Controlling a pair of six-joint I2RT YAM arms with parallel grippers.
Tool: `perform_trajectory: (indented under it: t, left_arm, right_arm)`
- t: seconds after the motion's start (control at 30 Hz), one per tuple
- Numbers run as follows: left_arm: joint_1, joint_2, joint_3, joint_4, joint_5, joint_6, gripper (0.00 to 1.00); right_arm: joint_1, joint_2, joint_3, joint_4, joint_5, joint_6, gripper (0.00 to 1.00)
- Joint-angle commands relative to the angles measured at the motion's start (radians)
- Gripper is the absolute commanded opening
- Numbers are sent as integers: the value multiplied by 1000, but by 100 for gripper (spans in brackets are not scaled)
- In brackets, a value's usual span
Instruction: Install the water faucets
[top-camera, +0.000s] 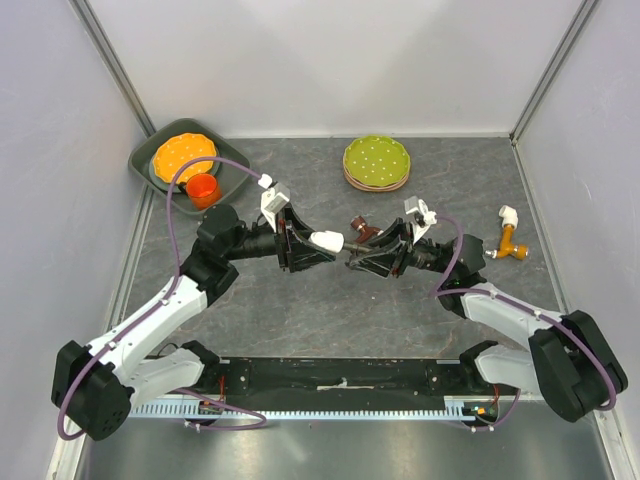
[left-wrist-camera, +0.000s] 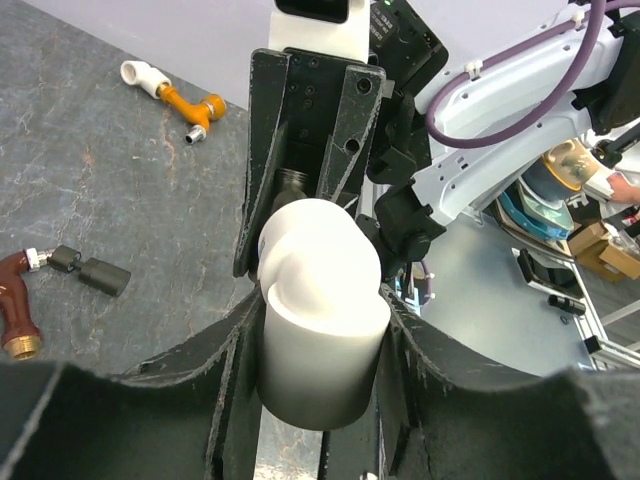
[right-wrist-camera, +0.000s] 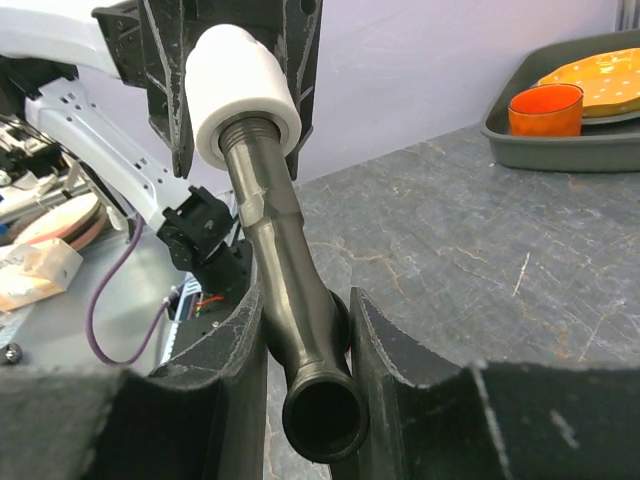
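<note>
While the left claw (top-camera: 318, 246) is clamping the elbow (left-wrist-camera: 320, 330) and the right claw (top-camera: 352, 258) is gripping the grey tap (right-wrist-camera: 275, 230), these parts are only partly joining, the brown tap (left-wrist-camera: 15, 295) lying unfitted on the counter (top-camera: 330, 310)

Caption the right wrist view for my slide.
Right gripper holds the dark grey tap, its threaded end in the white elbow fitting gripped by the left gripper.

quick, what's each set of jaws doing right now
Left gripper: jaws closed on the white elbow fitting.
Right gripper: jaws closed on the dark grey tap.
</note>
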Motion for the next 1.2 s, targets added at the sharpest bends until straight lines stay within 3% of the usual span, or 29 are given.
perform_trajectory:
  t: [0.0, 0.3, 0.7, 0.9, 0.97, 1.03, 1.07, 1.17]
  left_arm:
    - [3, 21, 27, -19, -13, -16, 49]
    - [3, -7, 30, -60, -27, 50, 61]
    - [5, -33, 32, -83, -54, 87, 61]
    - [5, -35, 30, -83, -44, 96, 44]
    - [5, -35, 30, -82, -40, 102, 31]
    - [5, -39, 29, -83, -44, 125, 6]
    - [5, -44, 24, -83, -48, 136, 2]
    - [5, -73, 12, -83, -62, 188, 2]
  right_arm:
    - [31, -62, 75, -43, -21, -151, 0]
    - [33, -68, 87, -139, -4, -184, 0]
    - [31, -60, 102, -214, -1, -188, 0]
    - [31, -40, 115, -223, -3, -170, 0]
    - [31, -37, 118, -235, -1, -165, 0]
    - [31, -30, 130, -260, -1, -149, 0]
    - [31, -30, 138, -299, 0, -138, 0]
    - [31, -14, 181, -391, 22, -54, 0]
